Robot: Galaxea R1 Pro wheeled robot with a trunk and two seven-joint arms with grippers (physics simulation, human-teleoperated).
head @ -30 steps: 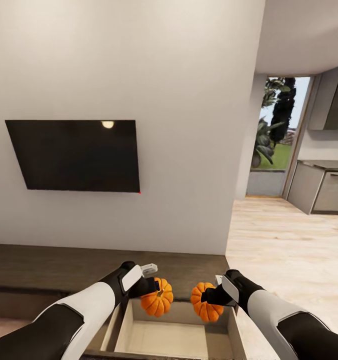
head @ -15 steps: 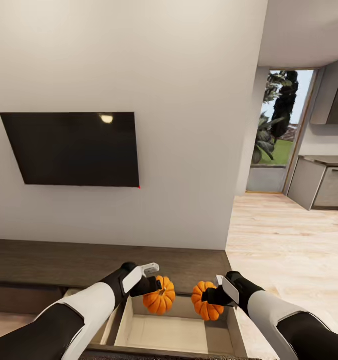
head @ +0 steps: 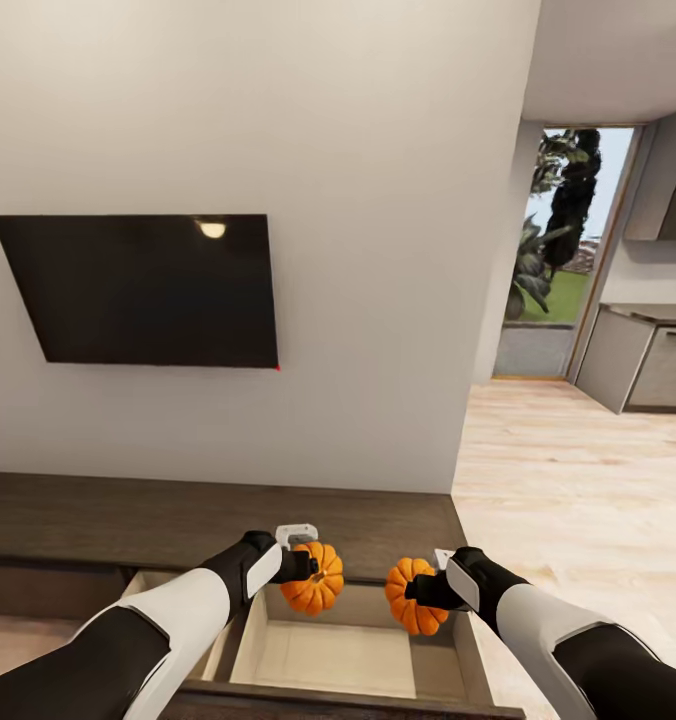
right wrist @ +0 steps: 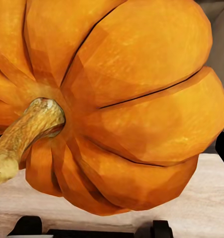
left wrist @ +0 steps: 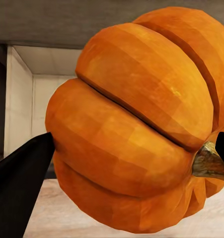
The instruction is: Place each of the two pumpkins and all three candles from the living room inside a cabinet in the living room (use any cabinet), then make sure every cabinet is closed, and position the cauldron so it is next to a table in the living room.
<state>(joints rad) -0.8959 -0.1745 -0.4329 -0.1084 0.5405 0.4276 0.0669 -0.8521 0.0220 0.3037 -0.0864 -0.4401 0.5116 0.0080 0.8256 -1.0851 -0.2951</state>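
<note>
- Two ribbed orange pumpkins, the left pumpkin (head: 314,590) and the right pumpkin (head: 412,609), hang side by side above the open drawer (head: 328,655) of the long dark-brown wooden cabinet (head: 178,520).
- The left gripper (head: 311,572) clasps the left pumpkin; the right gripper (head: 416,592) clasps the right pumpkin.
- The drawer's beige interior lies beneath both.
- A black wall-mounted television (head: 143,290) hangs above the cabinet.
</note>
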